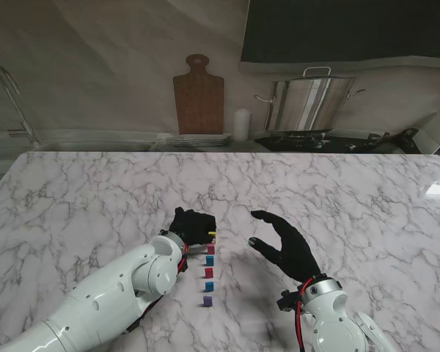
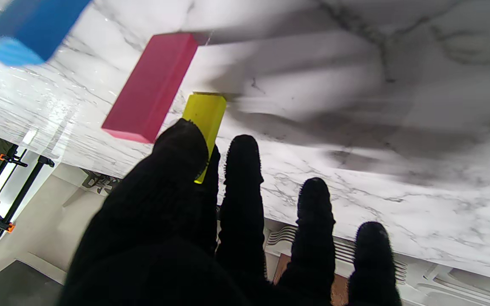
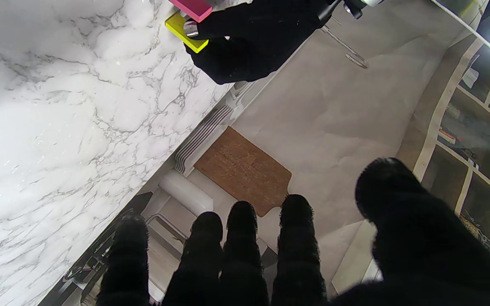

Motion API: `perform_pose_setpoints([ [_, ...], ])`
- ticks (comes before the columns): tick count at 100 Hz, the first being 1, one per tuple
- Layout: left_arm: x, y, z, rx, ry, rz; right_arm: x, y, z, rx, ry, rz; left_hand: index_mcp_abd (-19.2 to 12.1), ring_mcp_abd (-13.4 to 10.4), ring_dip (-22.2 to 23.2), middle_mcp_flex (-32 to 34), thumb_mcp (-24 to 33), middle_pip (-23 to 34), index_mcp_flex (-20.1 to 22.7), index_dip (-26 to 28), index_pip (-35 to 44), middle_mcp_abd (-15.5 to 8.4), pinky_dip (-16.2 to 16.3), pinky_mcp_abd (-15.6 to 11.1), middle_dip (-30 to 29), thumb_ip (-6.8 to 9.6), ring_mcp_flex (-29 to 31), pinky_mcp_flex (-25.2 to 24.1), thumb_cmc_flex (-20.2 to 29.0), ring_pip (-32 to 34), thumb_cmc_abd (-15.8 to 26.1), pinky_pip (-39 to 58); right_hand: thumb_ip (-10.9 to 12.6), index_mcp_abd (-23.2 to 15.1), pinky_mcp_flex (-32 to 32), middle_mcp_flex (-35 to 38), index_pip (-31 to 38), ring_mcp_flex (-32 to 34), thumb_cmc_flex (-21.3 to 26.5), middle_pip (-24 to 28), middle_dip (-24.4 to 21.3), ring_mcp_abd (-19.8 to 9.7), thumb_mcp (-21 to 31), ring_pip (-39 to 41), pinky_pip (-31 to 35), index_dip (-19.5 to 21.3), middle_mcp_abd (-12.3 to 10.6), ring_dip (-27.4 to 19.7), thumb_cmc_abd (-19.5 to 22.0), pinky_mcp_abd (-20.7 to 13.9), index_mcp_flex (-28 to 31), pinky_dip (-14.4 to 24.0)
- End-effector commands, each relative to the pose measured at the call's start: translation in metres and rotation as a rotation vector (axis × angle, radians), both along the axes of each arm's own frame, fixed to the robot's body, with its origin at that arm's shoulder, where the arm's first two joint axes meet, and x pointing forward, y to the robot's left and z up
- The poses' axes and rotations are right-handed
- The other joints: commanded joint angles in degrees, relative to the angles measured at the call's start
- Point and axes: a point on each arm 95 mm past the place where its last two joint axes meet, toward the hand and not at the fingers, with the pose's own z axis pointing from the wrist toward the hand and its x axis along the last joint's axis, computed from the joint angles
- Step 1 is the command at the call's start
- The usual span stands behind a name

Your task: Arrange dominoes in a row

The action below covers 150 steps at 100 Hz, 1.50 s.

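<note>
A short row of small coloured dominoes runs toward me on the marble table: a magenta one at the far end, then a blue one, a red one, another blue one and a purple one. My left hand is at the row's far end, thumb and forefinger pinched on a yellow domino that touches the table. The left wrist view shows that yellow domino upright beside the pink one, with the blue one further along. My right hand hovers to the right of the row, fingers spread, holding nothing.
A wooden cutting board, a stack of plates, a white cylinder and a steel pot line the counter behind the table's far edge. The right wrist view shows my left hand on the yellow domino.
</note>
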Motion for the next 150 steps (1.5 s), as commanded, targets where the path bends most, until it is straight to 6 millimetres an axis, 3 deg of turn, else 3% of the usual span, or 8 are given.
perform_pose_setpoints([
  [1, -0.0009, -0.0006, -0.0006, 0.004, 0.012, -0.005, -0.0015, 0.0003, -0.0012, -0.001, 0.008, -0.001, -2.06, 1.43, 0.69, -0.31, -0.07, 0.85, 2.35, 1.37, 3.67, -0.77, 1.28, 0.60, 1.09, 1.21, -1.06, -0.86, 1.28, 0.35, 0.77, -0.82, 1.21, -0.61, -0.11, -0.41, 0.65, 1.18, 1.72, 0.83, 0.43, -0.20, 1.04, 0.49, 0.44, 0.77, -0.11, 0.28, 0.53, -0.19, -1.22, 0.82],
  [61, -0.0032, 0.0017, -0.0019, 0.018, 0.022, -0.007, -0.0016, 0.0009, -0.0013, -0.002, 0.007, 0.001, -1.62, 1.67, 0.71, -1.33, 0.82, 0.88, 1.89, 1.71, 3.91, -0.06, 1.17, 0.59, 2.33, 1.42, -1.62, -0.94, 0.91, 0.14, 0.19, -1.47, 1.21, -0.58, -0.09, -0.42, 0.67, 1.17, 1.73, 0.82, 0.43, -0.28, 1.07, 0.48, 0.45, 0.78, -0.13, 0.28, 0.54, -0.15, -1.20, 0.81],
  [100, -0.0037, 0.0027, -0.0016, 0.024, 0.028, -0.017, -0.0016, 0.0014, -0.0015, -0.004, 0.008, 0.002, -0.65, 1.92, 0.58, -5.79, 1.71, 5.43, 0.00, -0.20, -5.36, 0.68, 1.55, 0.71, -1.63, 1.26, -2.64, -0.98, -0.51, -0.68, -0.87, -2.80, 1.21, -0.57, -0.11, -0.42, 0.61, 1.18, 1.72, 0.82, 0.43, -0.24, 1.09, 0.48, 0.45, 0.76, -0.19, 0.28, 0.46, -0.13, -1.30, 0.80],
  [150, -0.0037, 0.0036, -0.0003, 0.030, 0.027, -0.025, -0.0015, 0.0008, -0.0014, -0.003, 0.008, 0.000, -0.92, 2.06, 0.51, -6.51, 1.94, 5.65, 0.19, 0.09, -5.75, 0.73, 1.66, 0.75, -2.04, 1.20, -3.09, -1.14, -0.60, -1.00, -1.16, -3.44, 1.19, -0.61, -0.11, -0.40, 0.60, 1.19, 1.71, 0.85, 0.43, -0.19, 1.25, 0.48, 0.44, 0.77, -0.11, 0.28, 0.31, -0.16, -1.37, 0.79],
])
